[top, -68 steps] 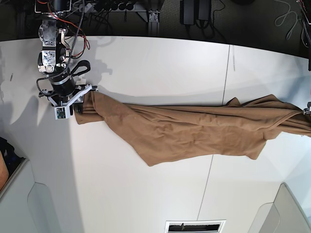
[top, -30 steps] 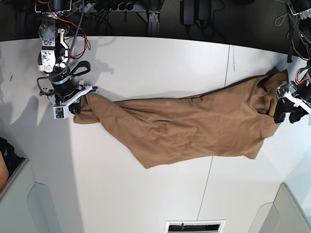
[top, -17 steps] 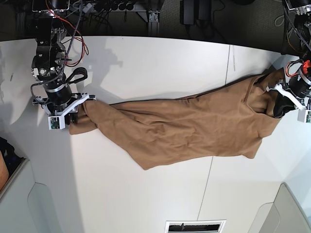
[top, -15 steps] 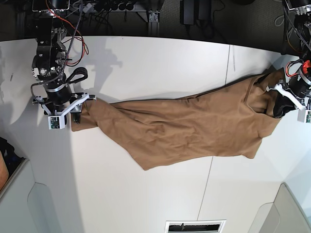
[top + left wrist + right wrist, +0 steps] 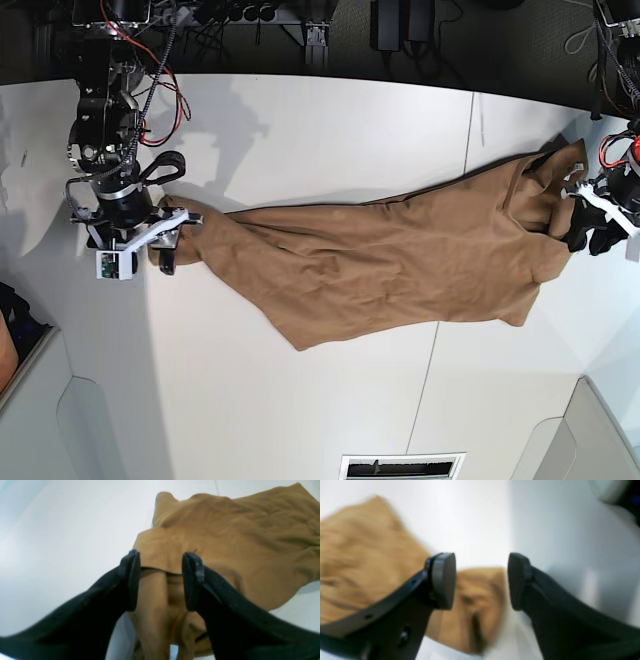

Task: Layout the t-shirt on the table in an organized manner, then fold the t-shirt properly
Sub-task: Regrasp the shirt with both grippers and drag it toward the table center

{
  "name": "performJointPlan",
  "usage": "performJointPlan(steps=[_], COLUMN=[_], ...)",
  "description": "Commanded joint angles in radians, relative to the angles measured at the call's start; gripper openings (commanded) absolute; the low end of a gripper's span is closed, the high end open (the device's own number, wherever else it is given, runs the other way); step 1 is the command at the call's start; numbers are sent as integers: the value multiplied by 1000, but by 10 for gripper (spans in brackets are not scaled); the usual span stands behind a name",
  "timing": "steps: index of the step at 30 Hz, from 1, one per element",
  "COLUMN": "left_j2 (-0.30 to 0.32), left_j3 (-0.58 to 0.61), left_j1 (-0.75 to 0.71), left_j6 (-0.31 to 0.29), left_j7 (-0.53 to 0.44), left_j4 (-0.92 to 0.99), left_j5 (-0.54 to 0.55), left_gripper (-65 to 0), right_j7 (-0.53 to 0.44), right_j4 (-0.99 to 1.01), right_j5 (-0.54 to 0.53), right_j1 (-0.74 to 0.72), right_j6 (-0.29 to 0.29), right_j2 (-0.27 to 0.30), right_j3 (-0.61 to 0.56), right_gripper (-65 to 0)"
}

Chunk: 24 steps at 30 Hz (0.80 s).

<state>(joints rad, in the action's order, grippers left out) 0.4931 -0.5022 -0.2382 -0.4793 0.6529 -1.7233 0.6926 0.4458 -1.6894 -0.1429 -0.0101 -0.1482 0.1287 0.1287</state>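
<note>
The tan-brown t-shirt (image 5: 400,260) lies stretched and wrinkled across the white table (image 5: 300,130), from far left to far right. At its left end in the base view, my right gripper (image 5: 172,245) stands open. In the right wrist view the right gripper (image 5: 481,562) straddles a loose corner of the t-shirt (image 5: 475,597) lying below the jaws, and the picture is blurred. At the shirt's bunched right end sits my left gripper (image 5: 588,235). In the left wrist view the left gripper (image 5: 162,560) is open, with a fold of the t-shirt (image 5: 225,535) in the gap between the fingers.
A thin dark seam (image 5: 465,170) crosses the tabletop right of centre. Cables and black equipment (image 5: 400,25) line the far edge. Pale moulded panels (image 5: 90,420) stand at the near corners, and a vent (image 5: 400,467) sits at the near edge.
My right gripper has opened and let go of the shirt's left end, shifting slightly toward the near side. My left gripper closed briefly and reopened at the right end. The shirt's right part has shifted inward and spread out.
</note>
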Motion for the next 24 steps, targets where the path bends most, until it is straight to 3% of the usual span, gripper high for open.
performJointPlan(steps=[1,5,8,14,20,22,24], left_j2=[22,23,23,23,23,26,34], left_j3=[-6,-6,-6,-6,-6,-6,7], left_j1=[8,9,11,43,112,138,167], left_j6=[-4,4,58,60,60,60,60], left_j7=[-29,-44,-51,-62,-67,-72,-86], left_j4=[-12,-9,14,127,198,223,257], left_j5=[12,-26,-35,-35,-34,-33,-33], left_gripper=[-349,-349,-349,-349,-349,-346,-315], right_j7=[-34,-53,-60,-84,-90,-90,-91], right_j4=[-10,67,188,435,515,515,515], right_j5=[-10,-14,-5,11,12,12,12], right_j1=[-29,-93,-167,-280,-294,-294,-294], right_j6=[-10,-14,-18,-35,-50,-50,-50], right_j2=[-8,-48,-64,-66,-66,-66,-69], right_j3=[1,-7,-30,-127,-225,-241,-242], right_gripper=[-320,-320,-320,-320,-325,-395,-510])
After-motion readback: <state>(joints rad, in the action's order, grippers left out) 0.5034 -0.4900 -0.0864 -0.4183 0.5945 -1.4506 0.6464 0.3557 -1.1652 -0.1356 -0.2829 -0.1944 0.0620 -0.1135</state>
